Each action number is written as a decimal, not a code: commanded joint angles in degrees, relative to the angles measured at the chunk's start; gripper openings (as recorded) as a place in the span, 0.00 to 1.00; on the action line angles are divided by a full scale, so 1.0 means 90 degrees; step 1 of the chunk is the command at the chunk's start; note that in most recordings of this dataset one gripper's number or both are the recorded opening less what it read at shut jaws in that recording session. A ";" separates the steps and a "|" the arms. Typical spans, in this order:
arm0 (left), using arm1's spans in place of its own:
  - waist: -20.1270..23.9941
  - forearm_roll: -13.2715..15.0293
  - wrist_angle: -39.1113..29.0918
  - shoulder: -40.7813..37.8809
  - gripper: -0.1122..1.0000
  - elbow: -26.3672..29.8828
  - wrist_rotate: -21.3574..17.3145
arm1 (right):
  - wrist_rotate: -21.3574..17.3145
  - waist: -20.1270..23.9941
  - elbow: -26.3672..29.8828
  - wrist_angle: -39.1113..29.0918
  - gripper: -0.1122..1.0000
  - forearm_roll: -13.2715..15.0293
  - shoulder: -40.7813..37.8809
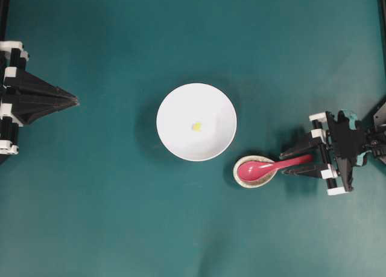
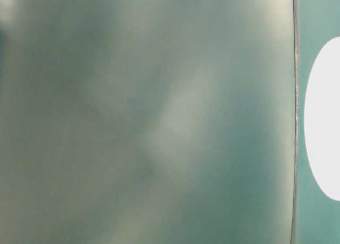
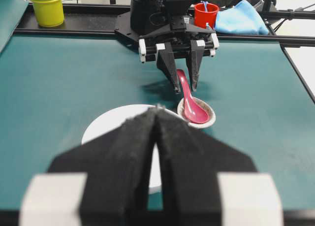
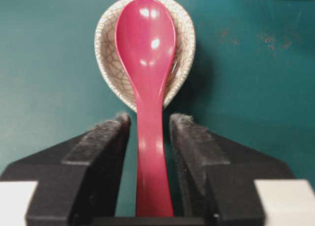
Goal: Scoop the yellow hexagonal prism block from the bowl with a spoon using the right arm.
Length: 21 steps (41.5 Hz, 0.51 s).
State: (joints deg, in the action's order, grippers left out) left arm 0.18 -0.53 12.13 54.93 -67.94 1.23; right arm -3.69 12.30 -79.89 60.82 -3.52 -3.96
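Note:
The white bowl (image 1: 205, 105) stands mid-table with the tiny yellow hexagonal prism block (image 1: 196, 126) lying inside it. To its lower right the pink-red spoon (image 1: 259, 167) rests with its scoop in a speckled beige rest (image 1: 242, 179), handle pointing right. My right gripper (image 1: 284, 163) straddles that handle. In the right wrist view the spoon (image 4: 147, 53) runs between the fingers (image 4: 106, 132) with a thin gap on each side, so the right gripper (image 4: 150, 118) is open. My left gripper (image 1: 75, 99) is shut at the far left, its tips touching (image 3: 156, 110) and holding nothing.
Beyond the table's far edge in the left wrist view stand stacked yellow and blue cups (image 3: 47, 7), a red cup (image 3: 205, 14) and a blue cloth (image 3: 241, 19). The table-level view is a green blur with a white shape (image 2: 324, 122) at its right edge.

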 commanded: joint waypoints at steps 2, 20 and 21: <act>0.0000 -0.0020 0.0020 -0.0059 0.10 0.0156 0.0000 | 0.0010 -0.0020 0.0020 0.0078 0.47 0.0010 0.0059; 0.0000 -0.0020 0.0020 -0.0059 0.10 0.0156 0.0000 | 0.0010 -0.0020 0.0029 0.0459 0.31 0.0010 0.0137; 0.0000 -0.0020 0.0020 -0.0059 0.10 0.0156 0.0000 | 0.0010 -0.0020 0.0039 0.0469 0.31 0.0010 0.0176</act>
State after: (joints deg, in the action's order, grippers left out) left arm 0.09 -0.53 12.04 54.93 -67.85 1.23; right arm -3.69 12.22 -79.89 63.90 -3.43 -3.87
